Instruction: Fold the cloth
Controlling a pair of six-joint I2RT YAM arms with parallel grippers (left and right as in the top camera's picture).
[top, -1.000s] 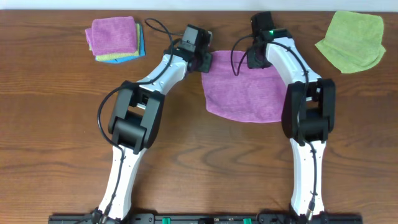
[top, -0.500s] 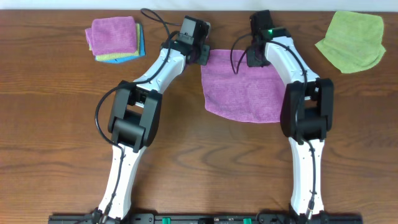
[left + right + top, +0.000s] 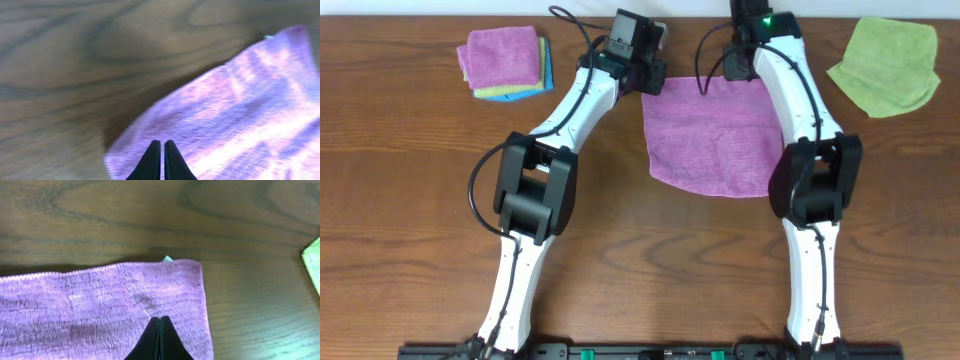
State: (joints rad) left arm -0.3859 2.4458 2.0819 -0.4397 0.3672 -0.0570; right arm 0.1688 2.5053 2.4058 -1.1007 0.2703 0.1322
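The purple cloth (image 3: 710, 140) lies spread on the wooden table between the two arms, its near edge rounded. My left gripper (image 3: 650, 82) is at its far left corner and my right gripper (image 3: 744, 70) at its far right corner. In the left wrist view the gripper (image 3: 162, 142) is shut above the cloth (image 3: 240, 110), whose edge is raised over a shadow. In the right wrist view the gripper (image 3: 160, 318) is shut above the cloth (image 3: 100, 300), just inside the far corner. A small white tag (image 3: 166, 258) peeks out at that far edge.
A stack of folded cloths (image 3: 505, 60), purple on top of green and blue, sits at the far left. A lime-green cloth (image 3: 885, 65) lies crumpled at the far right. The table's far edge runs just beyond both grippers.
Both grippers have moved toward the far edge of the table. The cloth has stayed lying on the table, about as it was.
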